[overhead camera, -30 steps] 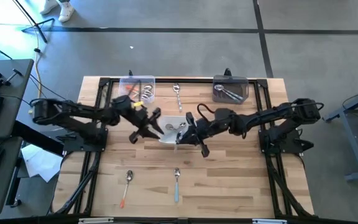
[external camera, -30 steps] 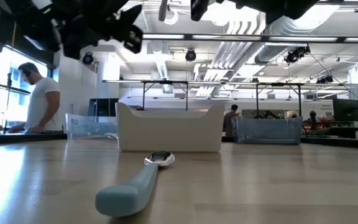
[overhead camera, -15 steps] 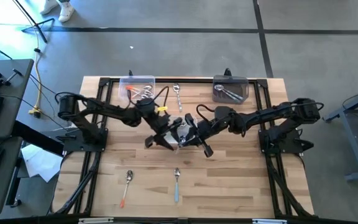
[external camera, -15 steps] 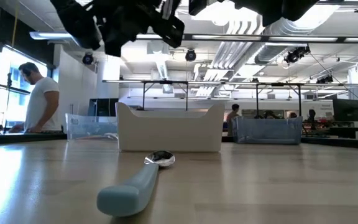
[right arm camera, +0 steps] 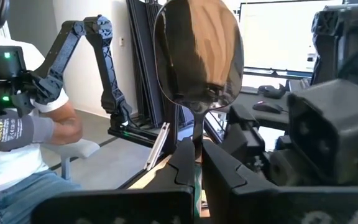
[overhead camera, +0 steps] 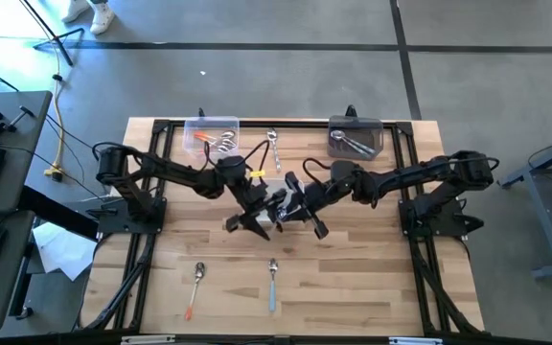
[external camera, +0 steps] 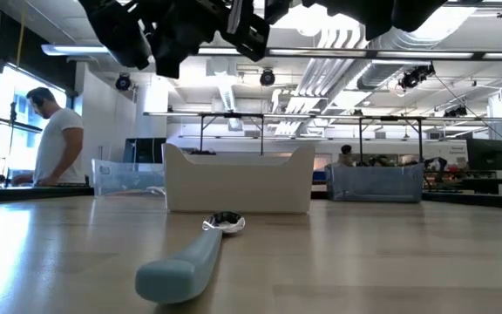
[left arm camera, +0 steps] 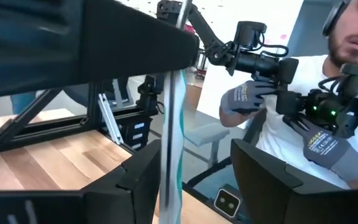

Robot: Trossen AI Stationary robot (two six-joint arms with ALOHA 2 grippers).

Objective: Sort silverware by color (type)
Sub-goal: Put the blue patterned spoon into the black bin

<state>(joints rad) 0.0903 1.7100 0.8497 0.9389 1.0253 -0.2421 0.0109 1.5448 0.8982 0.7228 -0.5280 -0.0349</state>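
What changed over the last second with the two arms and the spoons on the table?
The left hand swung from beside the clear bin toward the table's middle, meeting the right hand, its fingers spreading. The right hand stayed shut on a shiny metal spoon. The orange-handled spoon, light blue-handled spoon and white tub stayed put.

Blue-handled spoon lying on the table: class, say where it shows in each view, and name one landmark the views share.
High view: blue spoon near the table's front edge, centre.
Low view: the spoon in the foreground, left of centre, bowl pointing away.
Left wrist view: not in it.
Right wrist view: not in it.
Landmark: right clear bin, in the high and low views.
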